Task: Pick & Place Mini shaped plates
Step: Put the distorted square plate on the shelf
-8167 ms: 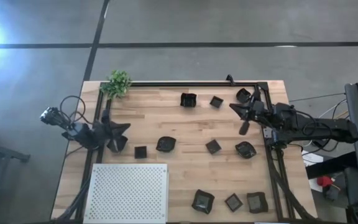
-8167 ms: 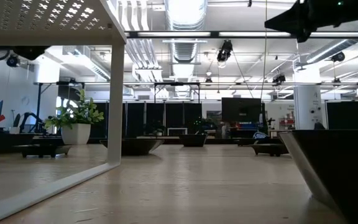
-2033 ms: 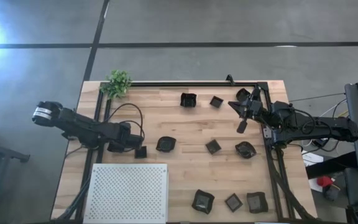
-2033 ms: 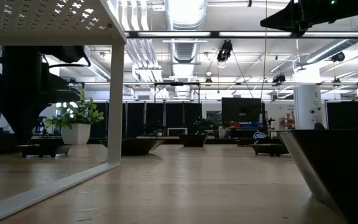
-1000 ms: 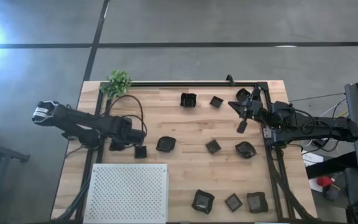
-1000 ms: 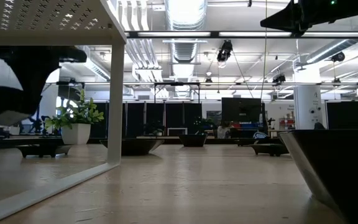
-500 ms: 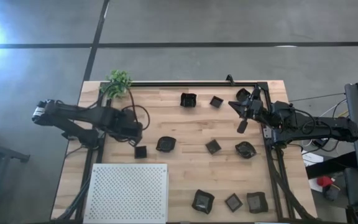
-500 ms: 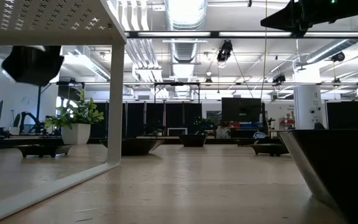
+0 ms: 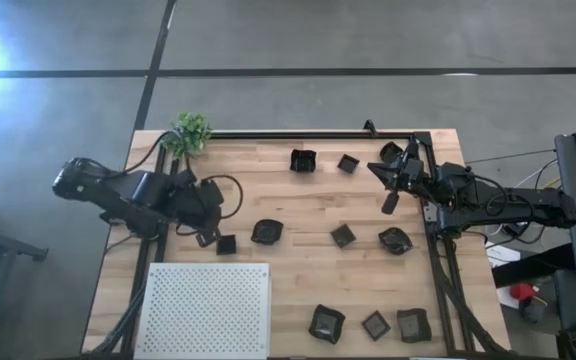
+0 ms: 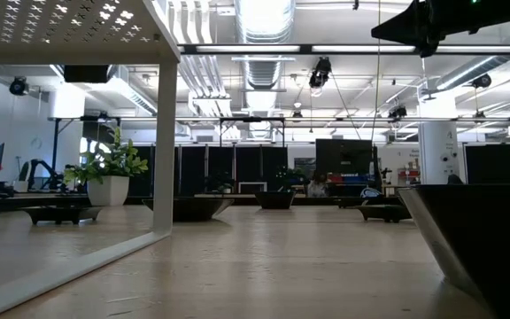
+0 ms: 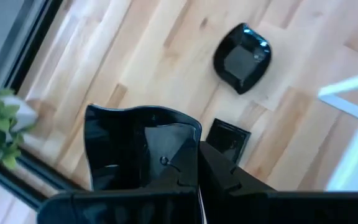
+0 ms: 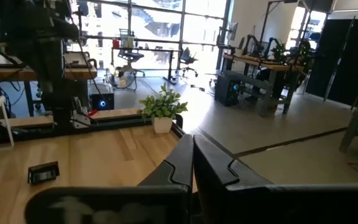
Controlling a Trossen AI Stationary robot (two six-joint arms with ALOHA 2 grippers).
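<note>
You were mid-carry: the left fingers [image 11: 194, 163] were clenched on a wavy-edged plate [image 11: 138, 146], lifted off the surface [image 9: 298, 205]. Past the fingertips lay a small square plate [image 11: 229, 138] and a rounded plate [image 11: 242, 57]. The next move probably called for lowering onto the white board [image 9: 206, 310], nearby and open. The right fingers [image 9: 389, 203] waited clenched, empty.
</note>
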